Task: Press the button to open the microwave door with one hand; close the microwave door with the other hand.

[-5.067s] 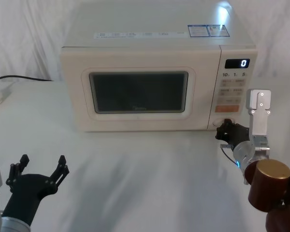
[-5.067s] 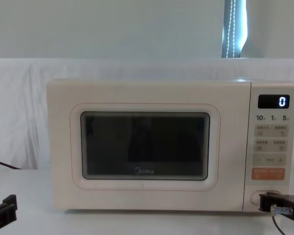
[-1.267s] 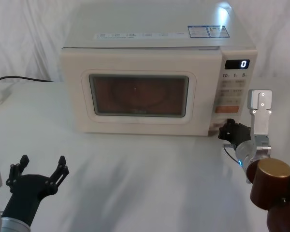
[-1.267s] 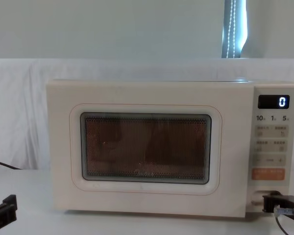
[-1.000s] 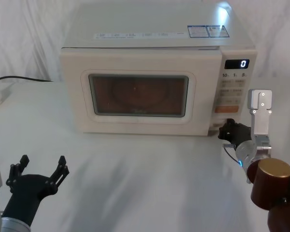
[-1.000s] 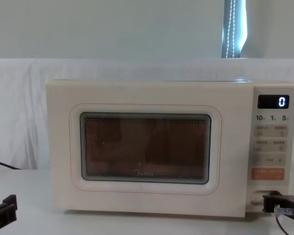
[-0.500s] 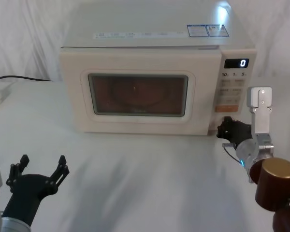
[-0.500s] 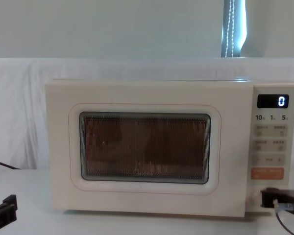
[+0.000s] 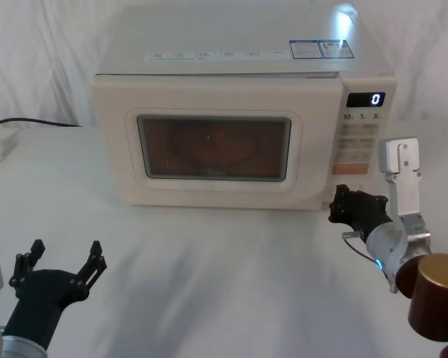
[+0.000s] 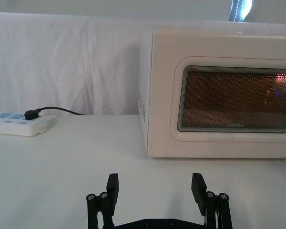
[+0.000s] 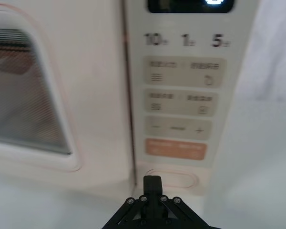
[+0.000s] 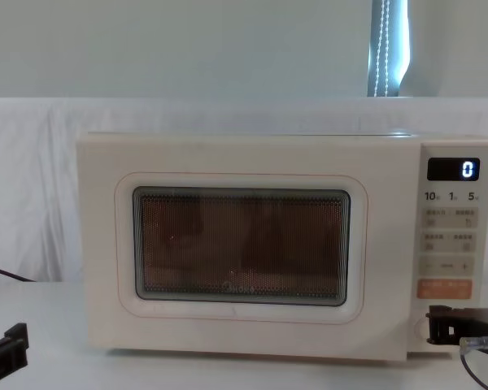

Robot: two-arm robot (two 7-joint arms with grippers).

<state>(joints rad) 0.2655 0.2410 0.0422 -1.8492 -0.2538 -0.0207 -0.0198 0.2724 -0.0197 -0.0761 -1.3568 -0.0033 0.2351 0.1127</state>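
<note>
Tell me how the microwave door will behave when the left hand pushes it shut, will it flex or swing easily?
The microwave door looks like a rigid framed panel with a mesh window, so it probably swings as one piece rather than flexing. It stands only slightly ajar, so a short push should likely latch it. The microwave looks bulky and sits flat, so it probably won't slide much. The left hand waits low, open.

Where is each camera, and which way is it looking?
Head: high up, looking down at the cream-white boxy microwave; both black grippers show, left gripper and right gripper.
Chest: low, facing the cream door with its dark mesh window; right gripper at the lower right.
Left wrist: low, facing the door past the left gripper's open fingers.
Right wrist: close to the wide cream pill-shaped button; shut right gripper.
All four share the microwave.
</note>
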